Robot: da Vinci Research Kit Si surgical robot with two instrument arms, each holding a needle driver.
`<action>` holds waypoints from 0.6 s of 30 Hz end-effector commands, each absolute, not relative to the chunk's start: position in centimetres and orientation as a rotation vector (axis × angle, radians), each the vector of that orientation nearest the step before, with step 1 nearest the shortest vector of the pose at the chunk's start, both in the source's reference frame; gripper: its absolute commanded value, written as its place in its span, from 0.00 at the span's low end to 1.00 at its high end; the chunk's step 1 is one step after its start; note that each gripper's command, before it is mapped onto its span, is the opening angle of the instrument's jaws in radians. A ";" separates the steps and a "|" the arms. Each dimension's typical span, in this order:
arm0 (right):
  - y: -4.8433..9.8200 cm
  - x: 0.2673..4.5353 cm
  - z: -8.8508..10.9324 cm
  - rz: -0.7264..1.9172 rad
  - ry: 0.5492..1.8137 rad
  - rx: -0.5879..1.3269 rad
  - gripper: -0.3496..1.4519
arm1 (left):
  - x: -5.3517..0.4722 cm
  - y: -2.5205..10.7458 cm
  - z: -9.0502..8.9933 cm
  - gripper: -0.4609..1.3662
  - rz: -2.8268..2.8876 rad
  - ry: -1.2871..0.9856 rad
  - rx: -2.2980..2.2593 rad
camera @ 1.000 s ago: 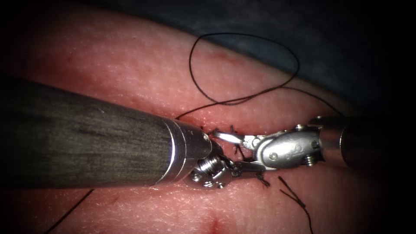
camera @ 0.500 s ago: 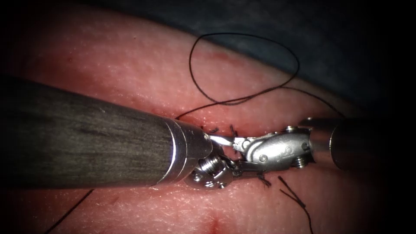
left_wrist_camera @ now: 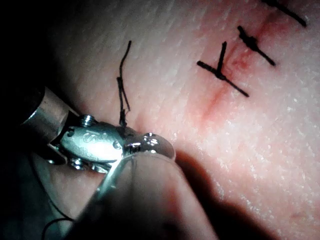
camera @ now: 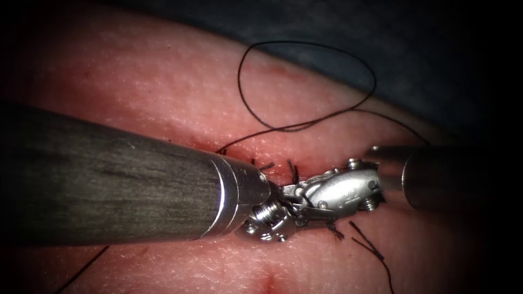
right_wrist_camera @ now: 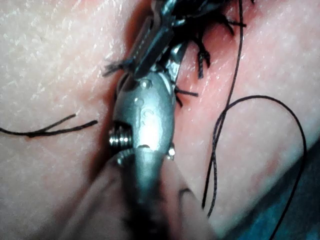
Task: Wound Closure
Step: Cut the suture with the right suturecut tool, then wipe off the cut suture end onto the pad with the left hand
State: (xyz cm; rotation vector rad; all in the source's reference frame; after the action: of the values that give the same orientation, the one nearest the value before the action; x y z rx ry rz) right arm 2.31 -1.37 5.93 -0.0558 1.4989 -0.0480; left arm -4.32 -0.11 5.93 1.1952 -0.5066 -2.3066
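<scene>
Both tools, left [camera: 278, 209] and right [camera: 291, 198], meet tip to tip over the cut [camera: 272, 169] in the tissue [camera: 163, 92], jaw states untellable, thread [camera: 305, 81] looped beyond.

The left arm's tool [camera: 283, 209] comes in on a thick dark shaft [camera: 109, 174] that ends in a bright metal collar [camera: 239, 190]; beyond the collar its wrist is bent down and toward the other tool. Its jaws are hidden behind its own wrist and the other tool's tips.

The right arm's tool [camera: 291, 198] reaches in from the opposite side on a shaft lying nearly level, its silver wrist housing [camera: 346, 190] angled down to the left from that shaft. Its two jaws stand a little apart, one above the other, tips right against the left tool's wrist. In the right wrist view the right tool [right_wrist_camera: 150, 35] shows its jaws close together and extending straight ahead of the housing.
</scene>
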 end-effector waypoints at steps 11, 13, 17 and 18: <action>-1.1 1.87 5.7 0.036 1.438 -0.085 0.69 | -4.30 -0.1 5.9 0.06 -2.318 -0.512 1.216; -1.1 1.82 5.7 0.042 1.431 -0.090 0.69 | -4.31 -0.1 5.9 0.06 -2.323 -0.516 1.224; -1.0 1.59 5.8 0.073 1.394 -0.118 0.71 | -4.33 -0.2 5.9 0.06 -2.360 -0.504 1.299; -1.0 1.56 5.8 0.076 1.390 -0.120 0.71 | -4.34 -0.2 5.9 0.06 -2.360 -0.499 1.336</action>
State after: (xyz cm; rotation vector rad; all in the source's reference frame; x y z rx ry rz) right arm 1.50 -0.96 5.77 -0.1241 1.3871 0.0807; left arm -4.36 -0.18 5.84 1.3700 -0.5016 -2.3580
